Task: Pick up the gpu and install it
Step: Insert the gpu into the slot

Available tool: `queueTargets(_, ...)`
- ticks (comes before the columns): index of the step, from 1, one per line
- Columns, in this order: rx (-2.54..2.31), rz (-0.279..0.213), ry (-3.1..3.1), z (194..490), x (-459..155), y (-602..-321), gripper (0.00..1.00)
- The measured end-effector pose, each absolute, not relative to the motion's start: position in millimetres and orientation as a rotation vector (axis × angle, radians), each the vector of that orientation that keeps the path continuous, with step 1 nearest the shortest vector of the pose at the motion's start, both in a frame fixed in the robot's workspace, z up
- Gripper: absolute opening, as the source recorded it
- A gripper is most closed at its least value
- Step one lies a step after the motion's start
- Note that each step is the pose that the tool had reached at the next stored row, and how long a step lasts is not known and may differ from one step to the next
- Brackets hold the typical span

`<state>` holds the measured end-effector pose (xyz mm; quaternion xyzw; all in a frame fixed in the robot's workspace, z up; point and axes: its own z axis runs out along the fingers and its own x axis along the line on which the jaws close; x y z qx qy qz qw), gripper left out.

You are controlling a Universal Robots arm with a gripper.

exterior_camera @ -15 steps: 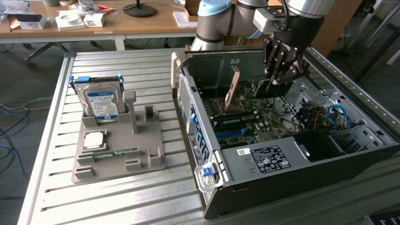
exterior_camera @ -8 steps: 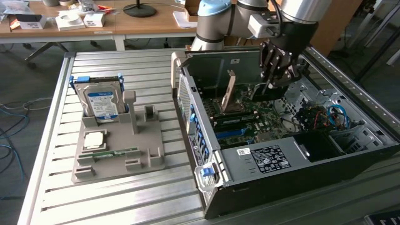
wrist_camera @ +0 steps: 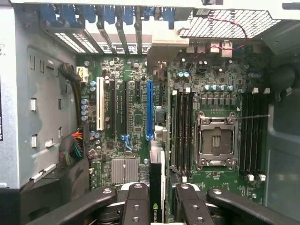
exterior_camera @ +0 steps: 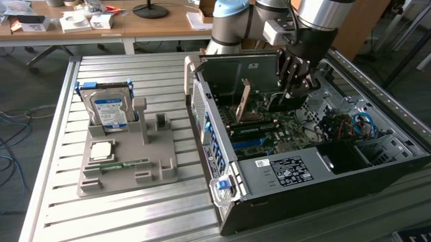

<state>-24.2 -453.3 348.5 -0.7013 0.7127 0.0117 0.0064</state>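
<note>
Robotics lab, assembly test bench. Evidence: Universal Robots arm (exterior_camera: 232,22) over a slatted aluminium table (exterior_camera: 135,212). Open PC tower (exterior_camera: 303,171) on it, motherboard (wrist_camera: 131,117) bare, gripper (wrist_camera: 161,199) clamped on the gpu (wrist_camera: 157,173) inside. Grey parts fixture (exterior_camera: 128,171) holds a hard drive (exterior_camera: 110,111). Behind: wooden desks (exterior_camera: 155,27) with boxes (exterior_camera: 74,22). Loose cables (exterior_camera: 10,126) on the floor.

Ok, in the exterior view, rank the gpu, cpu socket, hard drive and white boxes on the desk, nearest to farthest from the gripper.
1. gpu: clamped in the gripper itself.
2. cpu socket: just below it, toward the exterior view's left.
3. hard drive: upright in the holder, exterior view's left.
4. white boxes: on the desk, far back left.
</note>
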Motion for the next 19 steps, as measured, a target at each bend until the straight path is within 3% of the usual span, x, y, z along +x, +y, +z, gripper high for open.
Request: queueTargets(19, -2.194, 0.037, 2.230, 332, -30, -463, 0.26)
